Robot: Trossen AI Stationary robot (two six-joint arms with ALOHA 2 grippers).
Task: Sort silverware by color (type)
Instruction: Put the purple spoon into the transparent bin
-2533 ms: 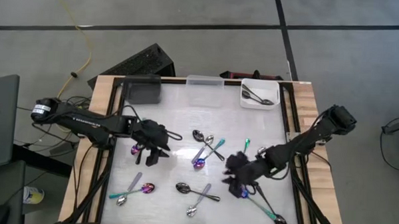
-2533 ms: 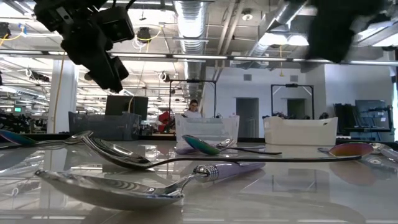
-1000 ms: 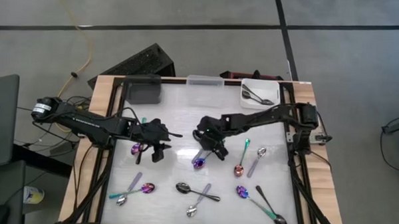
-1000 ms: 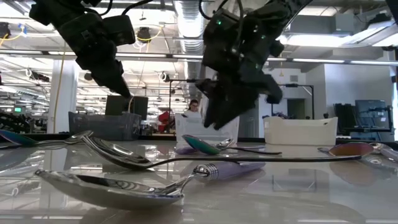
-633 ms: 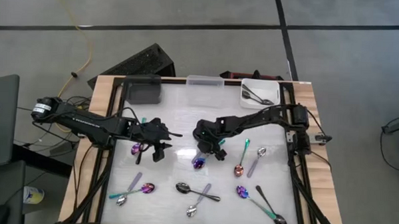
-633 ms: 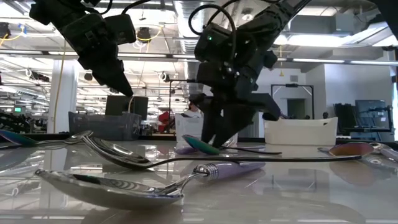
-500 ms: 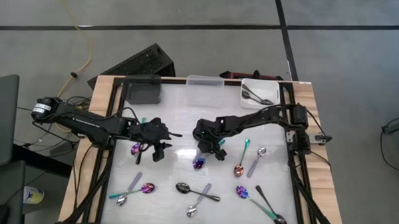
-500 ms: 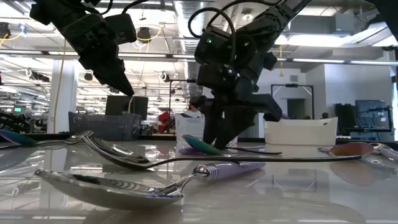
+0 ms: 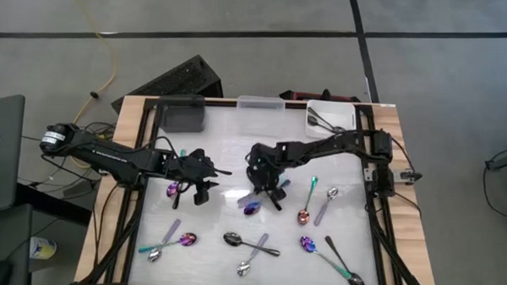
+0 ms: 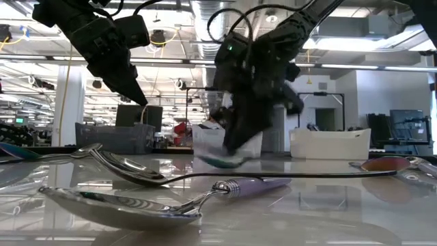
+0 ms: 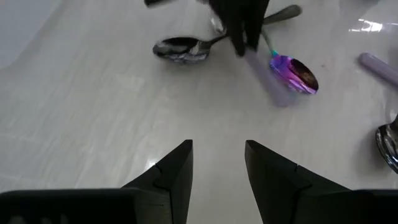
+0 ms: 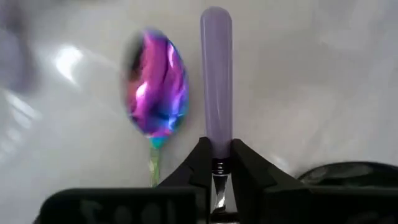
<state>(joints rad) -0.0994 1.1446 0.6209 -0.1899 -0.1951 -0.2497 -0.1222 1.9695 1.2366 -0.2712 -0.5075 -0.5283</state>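
Observation:
Near the table's middle my right gripper [image 9: 263, 192] [image 12: 217, 152] is shut on a lilac-handled spoon [image 12: 216, 74], among crossed spoons. An iridescent purple spoon bowl [image 12: 157, 87] [image 9: 250, 208] lies on the table beside that handle. A dark spoon [image 11: 180, 48] lies just behind. My left gripper [image 9: 199, 190] [image 11: 217, 165] hovers open over bare table at centre left, next to another purple spoon [image 9: 172, 190]. More silverware lies scattered along the near half of the table. My right gripper pinches the spoon between its two fingers where the metal neck joins the lilac handle [image 12: 217, 163]. The fingers slant down from the table's right. The handle sticks out past the fingertips, in line with them. The gripper hides the spoon's bowl.
Three bins stand along the far edge: dark grey [image 9: 180, 114], clear [image 9: 261, 103], and white [image 9: 330, 121] holding dark spoons. Loose spoons lie near left [image 9: 182, 240], near middle [image 9: 233, 239] and near right [image 9: 307, 243], with two more right of centre [image 9: 304, 216].
My right gripper has come down onto the crossed spoons in the middle and shut on the lilac-handled one. That handle has swung a little toward the table's left, and the spoons there blur with motion.

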